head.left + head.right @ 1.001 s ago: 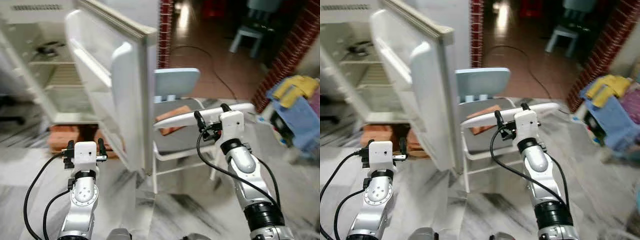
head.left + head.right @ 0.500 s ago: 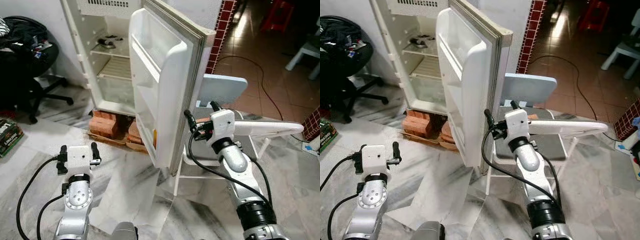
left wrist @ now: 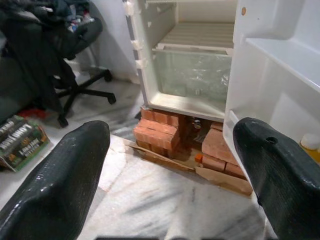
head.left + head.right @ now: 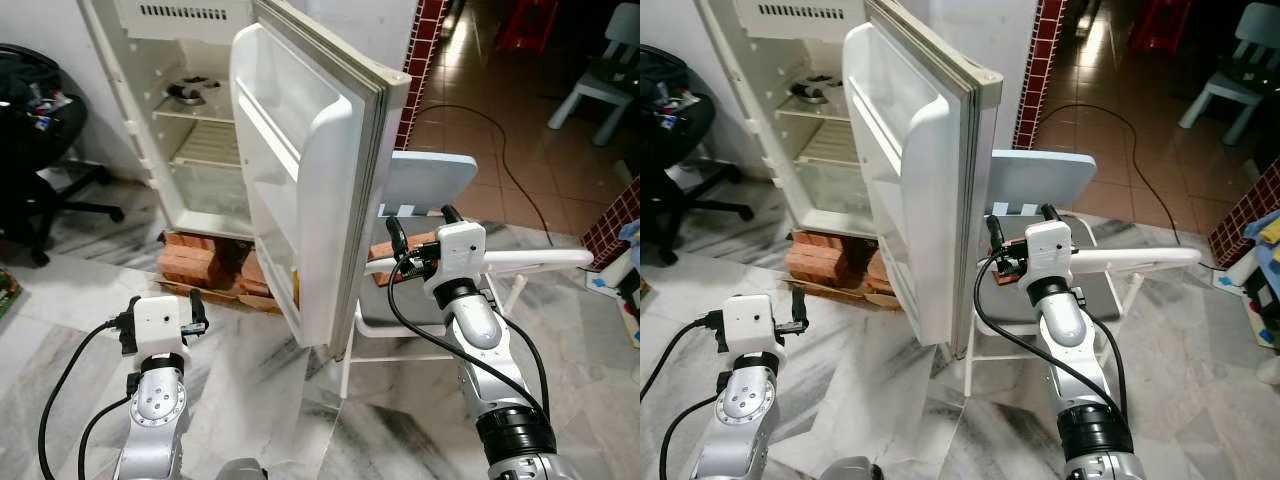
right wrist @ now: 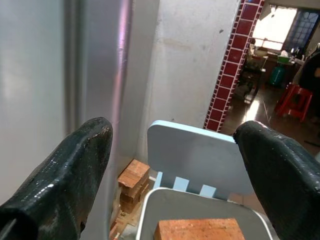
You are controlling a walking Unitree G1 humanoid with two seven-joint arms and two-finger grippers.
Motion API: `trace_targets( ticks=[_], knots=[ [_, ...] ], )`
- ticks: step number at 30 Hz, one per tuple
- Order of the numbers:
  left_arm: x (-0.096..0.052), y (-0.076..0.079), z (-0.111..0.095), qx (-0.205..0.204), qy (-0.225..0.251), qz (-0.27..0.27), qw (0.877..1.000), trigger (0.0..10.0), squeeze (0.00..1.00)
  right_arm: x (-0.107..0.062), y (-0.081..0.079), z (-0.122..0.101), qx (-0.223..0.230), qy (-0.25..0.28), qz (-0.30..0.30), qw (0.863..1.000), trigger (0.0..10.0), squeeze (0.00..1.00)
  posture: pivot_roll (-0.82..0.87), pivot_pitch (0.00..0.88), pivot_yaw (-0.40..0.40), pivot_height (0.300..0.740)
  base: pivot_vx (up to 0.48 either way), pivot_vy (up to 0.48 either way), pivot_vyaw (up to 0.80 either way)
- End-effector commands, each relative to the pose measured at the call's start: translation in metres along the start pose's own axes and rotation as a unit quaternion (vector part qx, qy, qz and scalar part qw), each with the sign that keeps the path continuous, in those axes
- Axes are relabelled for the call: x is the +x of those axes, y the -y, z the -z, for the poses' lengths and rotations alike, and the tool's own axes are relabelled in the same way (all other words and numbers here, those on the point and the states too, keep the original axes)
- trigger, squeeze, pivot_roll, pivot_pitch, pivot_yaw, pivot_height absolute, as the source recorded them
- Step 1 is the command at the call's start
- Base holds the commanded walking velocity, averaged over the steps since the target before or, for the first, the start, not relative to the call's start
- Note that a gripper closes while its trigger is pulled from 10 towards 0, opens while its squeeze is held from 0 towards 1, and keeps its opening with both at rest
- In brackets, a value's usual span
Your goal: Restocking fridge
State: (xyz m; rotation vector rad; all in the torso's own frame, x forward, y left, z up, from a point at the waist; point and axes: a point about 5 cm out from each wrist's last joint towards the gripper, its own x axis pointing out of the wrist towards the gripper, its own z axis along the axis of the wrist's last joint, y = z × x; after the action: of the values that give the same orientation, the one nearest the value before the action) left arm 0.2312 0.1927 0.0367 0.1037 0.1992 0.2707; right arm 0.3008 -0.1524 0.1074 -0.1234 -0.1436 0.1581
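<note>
The white fridge (image 4: 190,150) stands open at the back left, with bare shelves and a metal bowl (image 4: 190,90) on the upper one. Its door (image 4: 300,180) swings out toward me, and the door shelves hold a yellow bottle. My right gripper (image 4: 420,218) is open, raised just right of the door's edge, in front of a light blue chair (image 4: 430,180). A brick (image 5: 200,230) lies on the chair's seat. My left gripper (image 4: 160,310) is open and empty, low over the floor, facing the fridge's bottom drawer (image 3: 195,75).
The fridge rests on bricks (image 4: 200,262). A white bar (image 4: 500,262) runs across the chair at my right wrist's height. A black office chair (image 4: 40,130) stands at the left, a box (image 3: 22,135) lies on the floor, and a cable (image 4: 510,170) crosses the tiles behind.
The camera has swung left, bringing the fridge's inside into view and sharpening the picture. Both grippers stay open and held out in front, much as before.
</note>
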Motion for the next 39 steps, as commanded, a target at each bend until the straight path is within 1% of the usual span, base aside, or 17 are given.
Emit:
trace_targets(
  ticks=[1,5,8,16,20,21,23,24,25,28,31,33,34,35,36,38,39],
  knots=[
    [0.002,-0.001,-0.003,0.001,0.004,0.004,1.000,10.0,0.00,0.003,0.001,-0.001,0.002,0.000,0.004,1.000,10.0,0.00,0.13,0.000,-0.020,0.740,0.371,0.000,0.00],
    [0.003,-0.001,-0.004,0.004,0.005,0.007,1.000,10.0,0.00,0.003,0.002,-0.003,-0.002,0.008,0.012,1.000,10.0,0.00,0.13,0.001,-0.017,0.740,0.343,0.000,0.00],
    [0.002,0.000,-0.005,-0.006,0.006,0.011,1.000,10.0,0.00,0.002,0.003,-0.003,-0.009,0.010,0.013,1.000,10.0,0.00,0.13,0.004,-0.016,0.740,0.000,0.000,0.00],
    [0.001,0.003,-0.001,0.000,-0.010,0.019,1.000,10.0,0.00,0.004,0.009,-0.004,-0.013,0.011,0.024,1.000,10.0,0.00,0.13,0.007,-0.011,0.740,0.000,0.000,0.00],
    [-0.002,0.004,0.007,-0.009,-0.042,0.027,0.999,10.0,0.00,0.009,0.007,-0.006,-0.008,0.012,0.025,1.000,10.0,0.00,0.14,0.010,-0.008,0.740,0.000,0.000,0.00],
    [-0.004,0.004,0.012,-0.019,-0.060,0.029,0.998,10.0,0.00,0.013,0.005,-0.008,-0.002,0.013,0.026,1.000,10.0,0.00,0.14,0.013,-0.007,0.740,0.000,0.000,0.00],
    [-0.006,0.003,0.016,-0.026,-0.076,0.028,0.996,10.0,0.00,0.018,0.002,-0.011,0.003,0.016,0.022,1.000,10.0,0.00,0.14,0.013,-0.007,0.740,0.000,0.000,0.00],
    [-0.007,0.003,0.022,-0.033,-0.099,0.029,0.994,10.0,0.00,0.028,-0.003,-0.018,0.009,0.025,0.019,0.999,10.0,0.00,0.14,0.014,-0.008,0.740,0.000,0.000,0.00],
    [-0.007,0.004,0.024,-0.038,-0.107,0.031,0.993,10.0,0.00,0.036,-0.010,-0.024,0.012,0.033,0.009,0.999,10.0,0.00,0.14,0.016,-0.011,0.740,0.000,0.000,0.00],
    [-0.007,0.005,0.024,-0.035,-0.116,0.033,0.992,10.0,0.00,0.044,-0.015,-0.029,0.013,0.038,0.004,0.999,10.0,0.00,0.15,0.015,-0.017,0.740,0.000,0.000,0.00],
    [-0.009,0.005,0.027,-0.045,-0.134,0.034,0.989,10.0,0.00,0.054,-0.022,-0.034,0.013,0.038,-0.006,0.999,10.0,0.00,0.16,0.017,-0.028,0.740,0.000,0.000,0.00],
    [-0.010,0.006,0.029,-0.052,-0.144,0.033,0.988,10.0,0.00,0.060,-0.027,-0.035,0.022,0.032,-0.009,0.999,10.0,0.00,0.17,0.020,-0.033,0.740,0.000,0.000,0.00],
    [-0.011,0.006,0.031,-0.053,-0.151,0.035,0.987,10.0,0.00,0.065,-0.033,-0.036,0.031,0.027,-0.015,0.999,10.0,0.00,0.18,0.022,-0.036,0.740,0.000,0.000,0.00],
    [-0.011,0.006,0.031,-0.053,-0.151,0.035,0.987,10.0,0.00,0.065,-0.033,-0.036,0.031,0.027,-0.015,0.999,10.0,0.00,0.18,0.022,-0.036,0.740,0.000,0.000,0.00],
    [-0.011,0.007,0.031,-0.052,-0.152,0.037,0.986,10.0,0.00,0.071,-0.044,-0.040,0.044,0.024,-0.023,0.998,10.0,0.00,0.18,0.023,-0.041,0.740,0.000,0.000,0.00],
    [-0.011,0.007,0.031,-0.051,-0.152,0.038,0.986,10.0,0.00,0.073,-0.047,-0.041,0.050,0.022,-0.026,0.998,10.0,0.00,0.18,0.022,-0.043,0.740,0.000,0.000,0.00],
    [-0.011,0.008,0.031,-0.050,-0.153,0.039,0.986,10.0,0.00,0.075,-0.056,-0.043,0.058,0.019,-0.035,0.997,10.0,0.00,0.19,0.022,-0.045,0.740,0.000,0.000,0.00]
  ],
)
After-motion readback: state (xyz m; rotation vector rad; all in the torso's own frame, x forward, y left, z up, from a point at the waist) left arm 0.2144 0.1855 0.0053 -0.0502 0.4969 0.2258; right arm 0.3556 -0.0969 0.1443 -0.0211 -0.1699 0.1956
